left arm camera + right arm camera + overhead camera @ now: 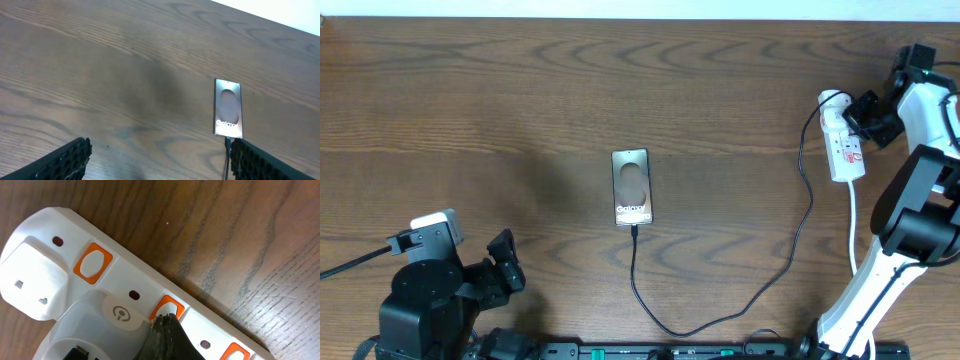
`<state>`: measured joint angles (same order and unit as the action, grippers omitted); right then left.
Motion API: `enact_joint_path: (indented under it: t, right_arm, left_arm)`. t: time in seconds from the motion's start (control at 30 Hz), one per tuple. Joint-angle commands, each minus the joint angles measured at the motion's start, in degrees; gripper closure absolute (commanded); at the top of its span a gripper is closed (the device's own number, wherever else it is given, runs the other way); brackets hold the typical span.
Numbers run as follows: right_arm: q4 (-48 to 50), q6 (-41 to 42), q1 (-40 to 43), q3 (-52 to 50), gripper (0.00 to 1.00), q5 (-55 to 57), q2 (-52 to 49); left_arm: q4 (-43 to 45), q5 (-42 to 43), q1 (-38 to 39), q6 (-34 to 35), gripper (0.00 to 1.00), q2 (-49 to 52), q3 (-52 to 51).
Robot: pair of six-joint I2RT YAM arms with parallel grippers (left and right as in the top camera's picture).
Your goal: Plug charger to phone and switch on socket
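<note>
My right gripper (162,326) is closed, its two fingers pressed together into one dark tip. That tip sits on the socket (131,275) and touches the lower edge of the middle orange switch (167,307) of the three I see from the right wrist. Just left of the tip, a white adapter (112,317) with a round power mark sits on the socket. Past it, an empty outlet is at the rounded end. From overhead the socket lies at the far right of the table (470,100), running roughly front to back. I reach it from its right side, near its far end.

My left gripper (508,262) is wide open and holds nothing. It hangs at the near left of the table, well apart from the socket. From the left wrist its fingers (65,162) frame bare wood, and the phone (228,107) lies ahead and to the right, just beyond the right finger.

The phone lies flat and face up in the middle of the table, between my two arms. The charger (809,205) meets its near end, though I cannot tell how deeply the connector is seated. From there the black cable runs toward me, loops right and climbs to the socket's far end.
</note>
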<state>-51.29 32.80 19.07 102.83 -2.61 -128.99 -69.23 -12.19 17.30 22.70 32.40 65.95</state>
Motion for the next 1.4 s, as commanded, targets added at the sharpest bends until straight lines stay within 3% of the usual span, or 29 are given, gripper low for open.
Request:
enact_joint_path:
  t: [0.0,0.6,0.97,1.17,1.37]
  right_arm:
    - [0.5,-1.2,-3.3,-1.5,0.99,-5.5,-5.5]
    - [-4.7,-5.4,-4.2,-1.5,0.99,-9.2,-1.0]
    - [-11.8,-0.9,-4.2,-1.5,0.99,15.0,16.8]
    - [-12.9,-0.7,-4.2,-1.5,0.99,16.5,25.4]
    - [-12.7,4.5,-4.2,-1.5,0.99,15.5,43.1]
  left_arm:
    - [-0.2,-0.8,-0.2,0.3,0.09,0.1,-0.2]
    - [-0.2,-0.8,-0.2,0.3,0.09,0.1,-0.2]
    - [-0.2,-0.8,-0.2,0.3,0.09,0.1,-0.2]
    - [-0.2,-0.8,-0.2,0.3,0.1,0.1,-0.2]
    - [-0.2,-0.8,-0.2,0.3,0.09,0.1,-0.2]
